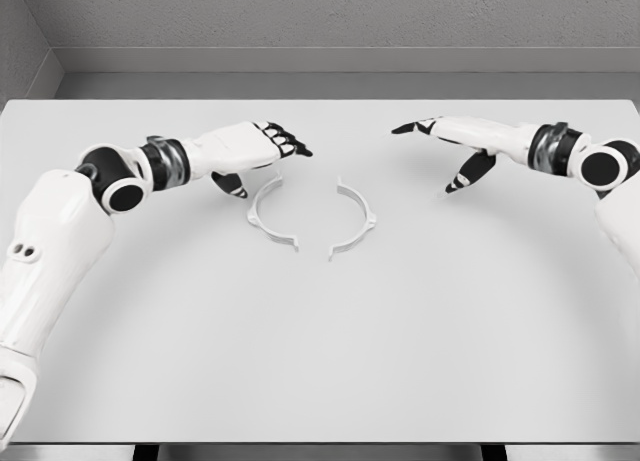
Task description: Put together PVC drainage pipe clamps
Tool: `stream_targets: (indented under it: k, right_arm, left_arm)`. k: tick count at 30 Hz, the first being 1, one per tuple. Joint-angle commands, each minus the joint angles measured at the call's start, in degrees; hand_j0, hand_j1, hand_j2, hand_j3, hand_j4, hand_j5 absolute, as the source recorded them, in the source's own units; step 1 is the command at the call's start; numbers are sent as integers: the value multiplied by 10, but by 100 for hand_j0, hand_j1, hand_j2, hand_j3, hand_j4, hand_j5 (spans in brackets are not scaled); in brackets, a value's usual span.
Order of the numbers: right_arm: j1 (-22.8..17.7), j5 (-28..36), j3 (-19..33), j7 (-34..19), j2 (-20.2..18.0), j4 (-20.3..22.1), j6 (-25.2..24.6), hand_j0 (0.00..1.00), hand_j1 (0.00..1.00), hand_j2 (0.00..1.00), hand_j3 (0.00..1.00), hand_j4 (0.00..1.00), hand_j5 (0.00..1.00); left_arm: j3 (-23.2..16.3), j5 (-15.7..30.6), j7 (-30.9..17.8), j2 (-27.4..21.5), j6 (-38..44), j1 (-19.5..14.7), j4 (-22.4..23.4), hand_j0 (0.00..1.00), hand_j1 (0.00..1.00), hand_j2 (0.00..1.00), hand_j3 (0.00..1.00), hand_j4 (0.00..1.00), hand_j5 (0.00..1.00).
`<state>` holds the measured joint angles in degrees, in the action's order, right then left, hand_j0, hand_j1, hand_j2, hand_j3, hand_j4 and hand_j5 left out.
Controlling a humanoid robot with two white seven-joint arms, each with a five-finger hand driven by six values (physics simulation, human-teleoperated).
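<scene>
White plastic clamp halves, left half (268,214) just below the left hand (250,146) and right half (357,219) inward of the right hand (450,141), lie apart on the table (320,361); both hands' fingers are loosely spread, empty, so grasping seemingly comes next.

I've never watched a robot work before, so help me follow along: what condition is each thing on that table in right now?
Left clamp half: lying flat on the table, apart from the other half, not held.
Right clamp half: lying flat, facing the left one across a gap, not held.
Left hand: open, above the left clamp half's far end, holding nothing.
Right hand: open, hovering to the right of the halves, holding nothing.
Table: white, flat.
</scene>
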<state>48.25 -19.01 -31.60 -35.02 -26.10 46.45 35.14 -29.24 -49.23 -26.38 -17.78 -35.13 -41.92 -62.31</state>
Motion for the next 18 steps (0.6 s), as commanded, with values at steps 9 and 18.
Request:
stream_targets:
  k: [9, 18]
  right_arm:
    - [1, 5, 14, 0, -11, 4, -1, 100, 100, 100, 100, 100, 100]
    - [1, 5, 18, 0, -11, 7, -1, 100, 100, 100, 100, 100, 100]
  left_arm:
    - [0, -11, 0, 22, 1, 1, 5, 100, 100, 100, 100, 100, 100]
    - [4, -17, 0, 21, 1, -3, 5, 100, 100, 100, 100, 100, 100]
